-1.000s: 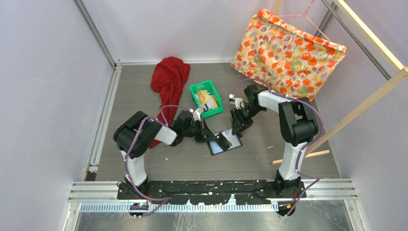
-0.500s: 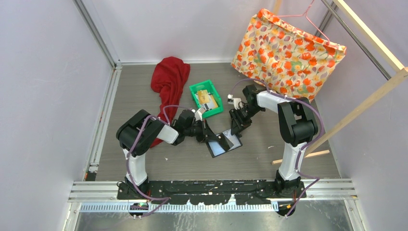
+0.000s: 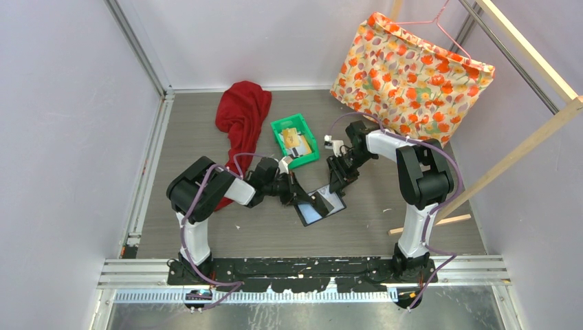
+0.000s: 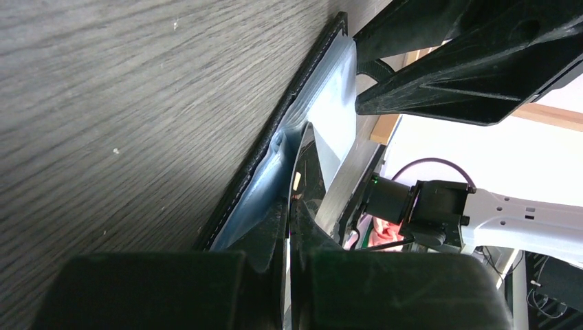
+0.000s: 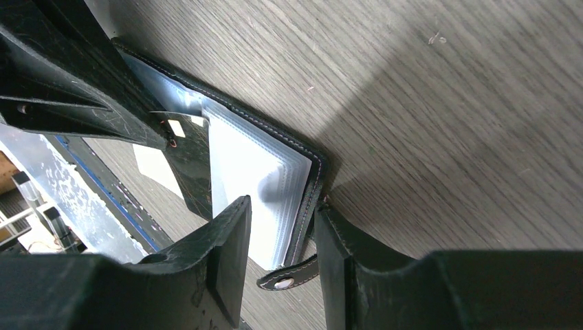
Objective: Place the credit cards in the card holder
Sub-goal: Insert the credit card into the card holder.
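The black card holder (image 3: 323, 205) lies open on the table, pale glossy pockets up; it also shows in the right wrist view (image 5: 254, 165) and the left wrist view (image 4: 323, 103). My left gripper (image 3: 301, 195) (image 4: 292, 206) is shut on a thin dark glossy card (image 4: 307, 172) (image 5: 192, 161) that stands on edge against the pockets. My right gripper (image 3: 337, 180) (image 5: 282, 220) is open, its jaws astride the holder's right edge, with the snap tab (image 5: 285, 278) between them. More credit cards (image 3: 295, 139), yellow-orange and white, lie in the green bin (image 3: 282, 127).
A red cloth (image 3: 242, 113) lies left of the bin. A floral cloth hangs from a pink hanger at the back right. A wooden stick (image 3: 430, 223) lies on the table by the right arm, under a slanting wooden bar (image 3: 522, 148).
Both grippers and the holder have barely moved. The left gripper still holds the card against the pockets.
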